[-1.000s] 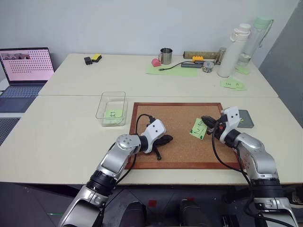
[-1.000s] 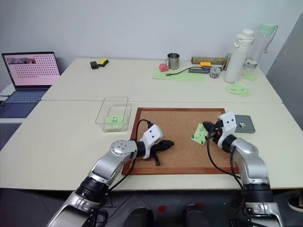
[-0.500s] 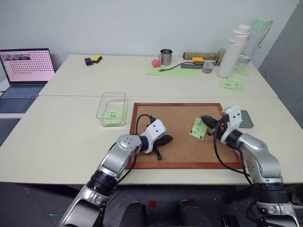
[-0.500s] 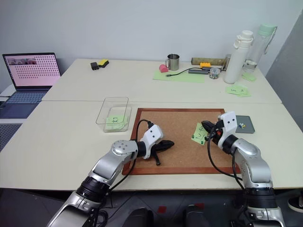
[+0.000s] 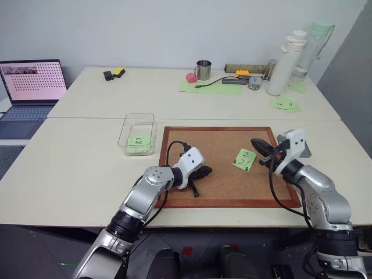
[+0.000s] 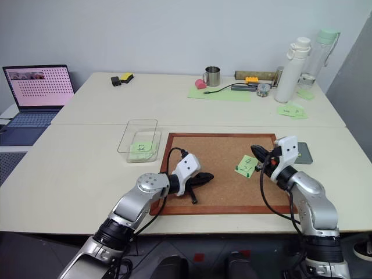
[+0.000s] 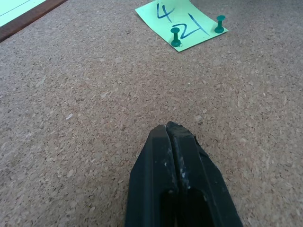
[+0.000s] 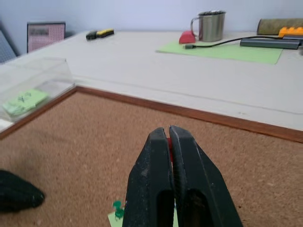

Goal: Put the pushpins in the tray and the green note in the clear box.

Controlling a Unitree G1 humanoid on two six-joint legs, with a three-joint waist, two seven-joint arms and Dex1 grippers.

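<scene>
Pulled back right and lifted off the green note (image 5: 244, 159) since a second ago: right claw (image 5: 256, 143), fingers pressed shut, a sliver of red between them in its wrist view. Left claw (image 5: 204, 171) unmoved, shut and empty, tips on the grainy cork board (image 5: 221, 142). Note flat on the cork, held by two green pushpins (image 7: 175, 37). Farther right, flat dark-grey tray (image 6: 306, 153). Far left, clear box (image 5: 137, 133) with rounded corners on the pale tabletop (image 5: 81, 157).

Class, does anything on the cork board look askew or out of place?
The green note sits crooked, its edges turned against the cork board's frame, with two green pushpins in it. Nothing looks spilled.
</scene>
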